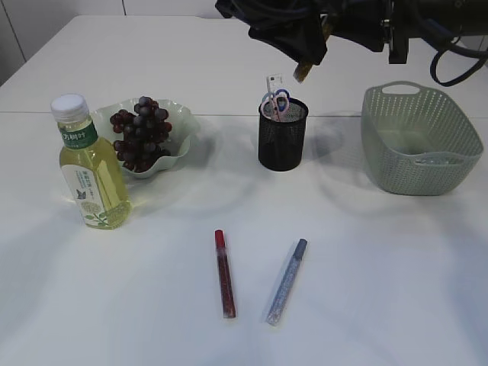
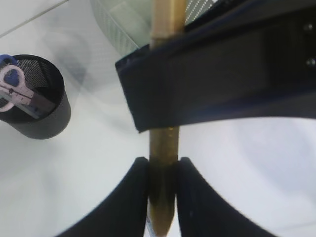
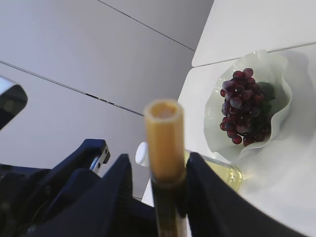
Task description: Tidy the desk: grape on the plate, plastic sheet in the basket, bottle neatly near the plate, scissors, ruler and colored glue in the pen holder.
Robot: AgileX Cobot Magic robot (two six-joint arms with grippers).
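Exterior view: two glue pens are lying nearest the camera on the white table [image 1: 366, 274], a red glue pen [image 1: 224, 273] and a silver glue pen [image 1: 287, 282], side by side but apart. Behind them at left, a bottle [image 1: 88, 164] of yellow liquid is standing upright just beside a wavy plate [image 1: 181, 126] that is carrying the grapes [image 1: 141, 132]. At centre, a black mesh pen holder [image 1: 282, 137] is holding the scissors [image 1: 276, 101] and a ruler [image 1: 274, 80]. At right a grey basket [image 1: 419, 137] is sitting on the table. Above the holder both dark arms are meeting, with a gold glue pen [image 1: 303, 72] protruding downward between them.

Left wrist view: the left gripper [image 2: 163, 197] is clamping the gold glue pen [image 2: 163, 187] narrowly between both fingers [image 2: 126, 197]. A second dark finger is crossing the pen higher up. The pen holder [image 2: 42, 116] with the scissors [image 2: 15, 86] is lying at left, the basket [image 2: 121, 29] at top.

Right wrist view: the right gripper [image 3: 158, 182] is flanking the gold glue pen [image 3: 165, 143] with both fingers [image 3: 116, 192] close against it; whether they are gripping firmly I cannot tell. Beyond, the plate [image 3: 212, 106] is holding the grapes [image 3: 244, 106], and the bottle [image 3: 222, 173] is showing just beside it.
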